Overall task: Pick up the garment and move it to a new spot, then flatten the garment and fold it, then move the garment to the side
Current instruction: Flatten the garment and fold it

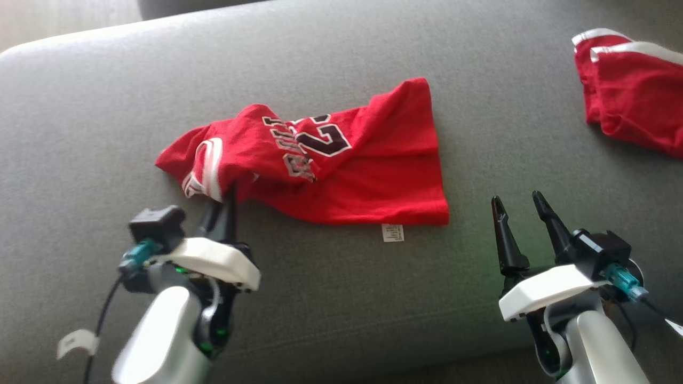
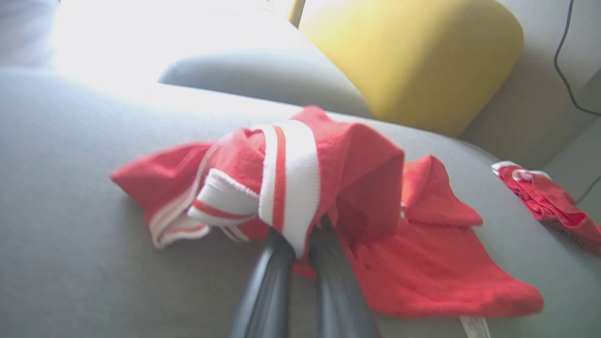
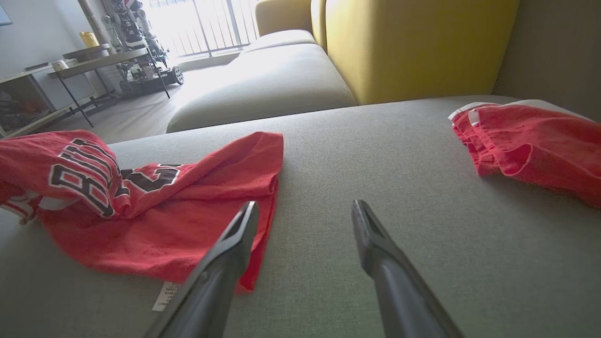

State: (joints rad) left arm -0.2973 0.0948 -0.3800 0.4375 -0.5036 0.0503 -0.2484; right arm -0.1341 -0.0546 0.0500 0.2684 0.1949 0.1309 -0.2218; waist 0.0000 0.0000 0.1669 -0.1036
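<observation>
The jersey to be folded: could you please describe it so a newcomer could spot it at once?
Look at the broad grey sofa seat. Near its middle lies a crumpled red jersey, its striped edge pinched in the left gripper. Unlike the red garment at the far right, it bears black lettering and a number.

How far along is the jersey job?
Done: nothing yet; the jersey lies crumpled on the grey cushion. In hand: left tool shut on its striped trim, the pick-up grasp; right tool open, clear of the cloth. Left: lift and move, flatten, fold, set aside. A second red garment lies at far right.
</observation>
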